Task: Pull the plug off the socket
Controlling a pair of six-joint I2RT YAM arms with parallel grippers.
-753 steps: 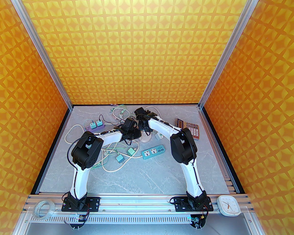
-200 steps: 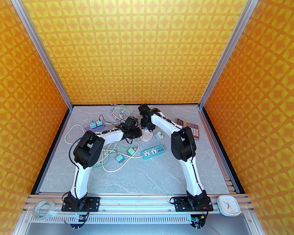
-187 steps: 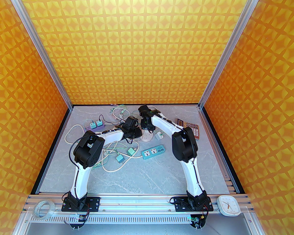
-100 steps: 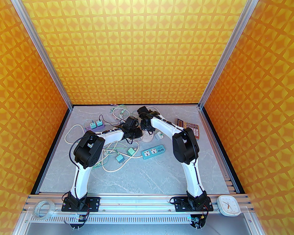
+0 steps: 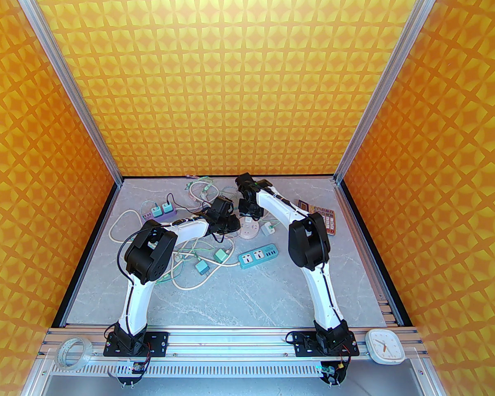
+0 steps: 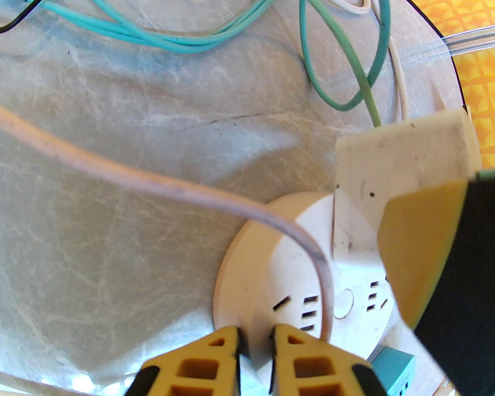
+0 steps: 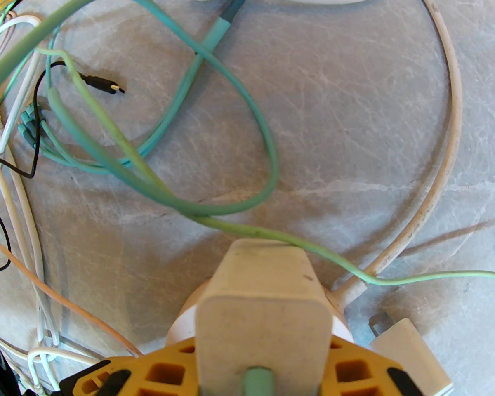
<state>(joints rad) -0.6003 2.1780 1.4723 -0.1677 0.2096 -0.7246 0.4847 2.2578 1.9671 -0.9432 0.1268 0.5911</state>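
The round white socket (image 5: 249, 231) lies mid-table among cables. My left gripper (image 6: 253, 345) is shut on its near rim, one yellow finger on each side of the edge. A white block plug (image 7: 264, 299) with a green cable (image 7: 251, 229) stands over the socket (image 6: 288, 270). My right gripper (image 7: 260, 357) is shut on it from above. In the left wrist view the plug (image 6: 396, 163) leans over the socket's top beside the right gripper's yellow pad (image 6: 420, 241). I cannot tell whether its prongs are out. From above, the right gripper (image 5: 247, 210) hangs just behind the left gripper (image 5: 233, 223).
Loose cables tangle around the socket. A teal power strip (image 5: 258, 256) lies in front, a purple strip with two teal chargers (image 5: 161, 212) at back left, a calculator (image 5: 321, 217) to the right. A loose white charger (image 5: 266, 229) rests beside the socket.
My right gripper swayed left and low over the socket, then rose back up and to the right with the plug. More of the socket's top shows. The left arm has held still.
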